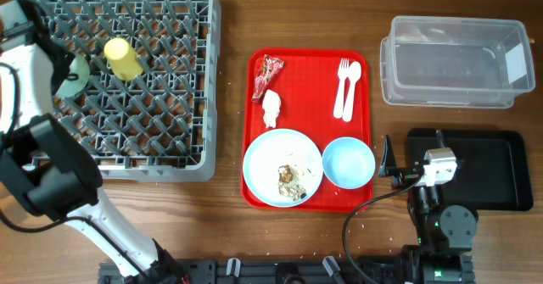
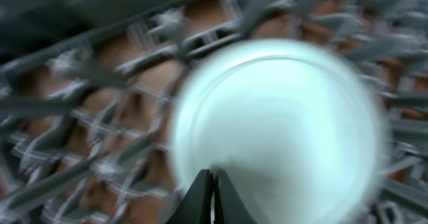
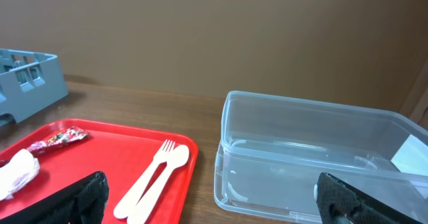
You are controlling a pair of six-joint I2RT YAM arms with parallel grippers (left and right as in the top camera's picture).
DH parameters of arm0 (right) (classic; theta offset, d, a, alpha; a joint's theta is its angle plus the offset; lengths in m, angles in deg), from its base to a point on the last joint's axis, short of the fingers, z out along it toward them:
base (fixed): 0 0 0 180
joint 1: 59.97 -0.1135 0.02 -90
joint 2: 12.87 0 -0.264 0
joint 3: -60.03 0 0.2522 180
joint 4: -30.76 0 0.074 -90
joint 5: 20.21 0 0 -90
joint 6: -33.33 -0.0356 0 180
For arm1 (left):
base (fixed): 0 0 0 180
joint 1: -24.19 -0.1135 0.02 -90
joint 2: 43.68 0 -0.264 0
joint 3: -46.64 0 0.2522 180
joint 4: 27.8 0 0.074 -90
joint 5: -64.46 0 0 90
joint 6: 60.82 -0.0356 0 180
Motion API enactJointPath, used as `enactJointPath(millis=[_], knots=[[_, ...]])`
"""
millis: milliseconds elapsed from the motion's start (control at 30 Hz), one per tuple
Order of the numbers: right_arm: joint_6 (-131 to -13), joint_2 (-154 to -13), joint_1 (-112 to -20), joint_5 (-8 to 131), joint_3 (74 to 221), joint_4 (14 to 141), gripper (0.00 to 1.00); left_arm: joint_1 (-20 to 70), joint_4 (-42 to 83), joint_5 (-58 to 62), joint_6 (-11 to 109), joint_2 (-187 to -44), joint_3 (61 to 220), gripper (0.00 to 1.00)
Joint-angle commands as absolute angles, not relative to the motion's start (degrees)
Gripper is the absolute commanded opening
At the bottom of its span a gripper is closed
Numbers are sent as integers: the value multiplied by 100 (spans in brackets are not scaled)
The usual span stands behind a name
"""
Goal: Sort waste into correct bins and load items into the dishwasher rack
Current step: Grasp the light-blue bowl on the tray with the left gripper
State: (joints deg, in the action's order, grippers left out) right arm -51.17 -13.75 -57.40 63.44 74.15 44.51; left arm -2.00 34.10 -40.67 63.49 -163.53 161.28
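The grey dishwasher rack (image 1: 182, 140) stands at the far left and holds the yellow cup (image 1: 123, 58) and the pale green bowl (image 1: 75, 75). My left gripper (image 2: 210, 198) is over the rack, shut and empty at the pale green bowl (image 2: 281, 130), which fills the blurred left wrist view. On the red serving tray (image 1: 310, 80) lie the red wrapper (image 1: 270, 70), white napkin (image 1: 271, 108), fork and spoon (image 1: 346, 87), pale blue plate (image 1: 270, 161) with food scraps (image 1: 290, 182), and light blue bowl (image 1: 349, 162). My right gripper (image 1: 412, 151) is open and empty beside the tray.
The clear tub (image 1: 456, 61) stands at the back right, with the black tray (image 1: 492, 169) in front of it under my right arm. The right wrist view shows the tub (image 3: 314, 157), the fork and spoon (image 3: 157, 174), the wrapper (image 3: 60, 138) and the napkin (image 3: 17, 170).
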Motion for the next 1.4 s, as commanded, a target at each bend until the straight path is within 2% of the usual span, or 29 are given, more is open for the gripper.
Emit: enactJointPath(millis=[0,233,267,333,367,400,433,500,600,833,1067,1267,1367], knots=[[-5072,-1345,-5709,6381,7410,4422,100,-388,3641,-3713,7081,-15763,16124,4],[-5074,-1345,-5709,6381,7410,4422,100,377,3670,-1613,6747,-14240,16124,4],[-5072,-1345,-5709,6381,7410,4422,100,648,3729,-1044,6340,-14192,16124,10],[-5072,-1345,-5709,6381,7410,4420,100,1339,4094,14,5442,-14272,16124,37],[-5069,-1345,-5709,6381,7410,4422,100,1647,4295,256,5142,-14331,16124,47],[-5069,-1345,-5709,6381,7410,4422,100,2045,4533,339,4887,-14425,16122,56],[-5072,-1345,-5712,6381,7410,4422,100,2661,4771,333,4546,-14576,16085,58],[-5074,-1345,-5709,6381,7410,4420,100,3675,4859,315,4305,-14856,15936,58],[-5072,-1345,-5709,6381,7410,4422,100,4543,4859,315,4198,-15155,15897,55],[-5072,-1345,-5709,6381,7410,4422,100,6506,4750,-39,4161,-15763,15897,54],[-5072,-1345,-5709,6381,7410,4420,100,7264,4594,-928,4504,-16205,15894,54],[-5072,-1345,-5709,6381,7410,4422,100,7319,4282,-1374,4504,-16622,15894,54],[-5072,-1345,-5709,6381,7410,4420,100,7317,4166,-1965,4502,-16635,15890,55]])
